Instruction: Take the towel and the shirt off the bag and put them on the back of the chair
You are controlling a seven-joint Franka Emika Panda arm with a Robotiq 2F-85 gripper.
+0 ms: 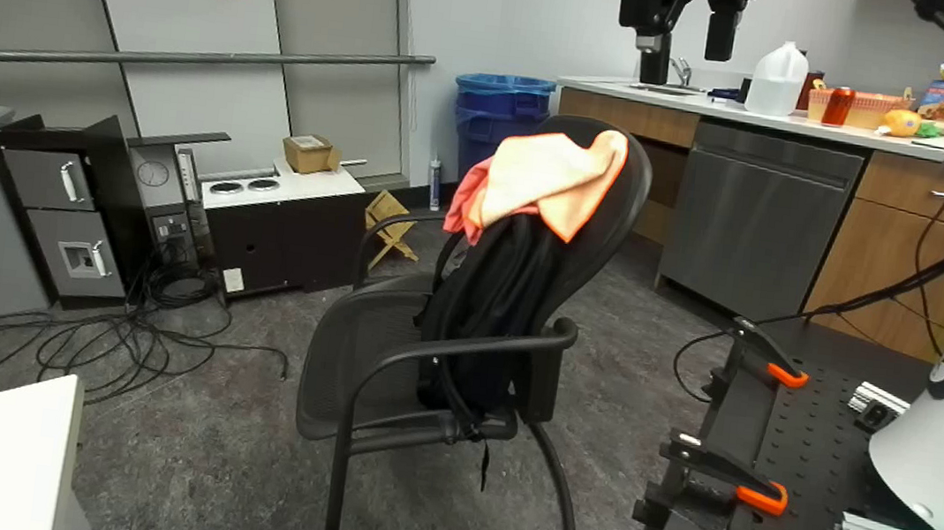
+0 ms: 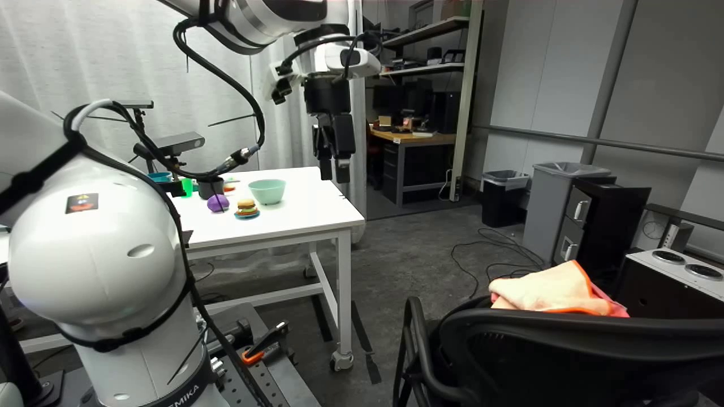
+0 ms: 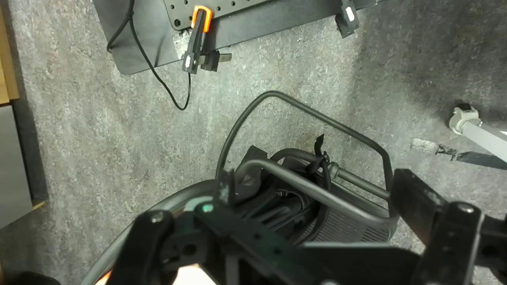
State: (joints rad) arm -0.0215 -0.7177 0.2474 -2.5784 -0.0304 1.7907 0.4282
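A pale orange cloth with bright orange edging [image 1: 540,171] lies over the top of the black bag [image 1: 491,294], with a coral-red cloth [image 1: 467,202] under it. I cannot tell which is towel or shirt. The bag slouches upright on the chair [image 1: 364,351] against its backrest. The pale cloth [image 2: 548,288] also shows behind the backrest's top rim in an exterior view, and a sliver [image 3: 194,276] at the bottom of the wrist view. My gripper [image 1: 684,54] is open and empty, high above and apart from the chair; its fingers [image 3: 319,194] stand wide apart in the wrist view.
The chair's curved armrest [image 1: 471,349] stands beside the bag. A black robot table with orange-tipped clamps [image 1: 761,498] is close to the chair. A white table [image 2: 317,209] holds a bowl [image 2: 267,191] and toys. A counter [image 1: 625,91] runs along the back.
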